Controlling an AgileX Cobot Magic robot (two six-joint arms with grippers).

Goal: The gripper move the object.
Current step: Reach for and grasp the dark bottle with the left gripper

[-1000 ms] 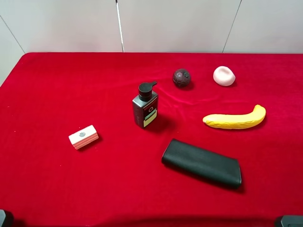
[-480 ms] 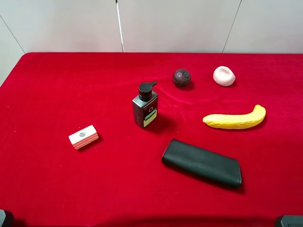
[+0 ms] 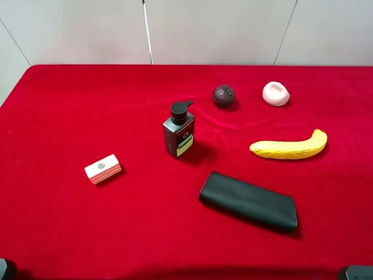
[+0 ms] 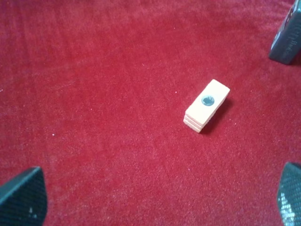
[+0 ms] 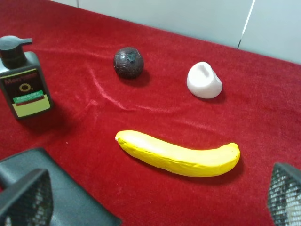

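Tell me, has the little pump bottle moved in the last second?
No. The pump bottle stays put, same gap to the dark ball and the black case.

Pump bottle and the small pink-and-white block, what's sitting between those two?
Nothing: only bare red cloth lies between the pump bottle and the block, as the exterior high view shows.

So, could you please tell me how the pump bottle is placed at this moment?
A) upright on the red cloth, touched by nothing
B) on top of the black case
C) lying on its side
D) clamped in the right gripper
A: the pump bottle stands upright on the red cloth, apart from the black case, with nothing touching it.
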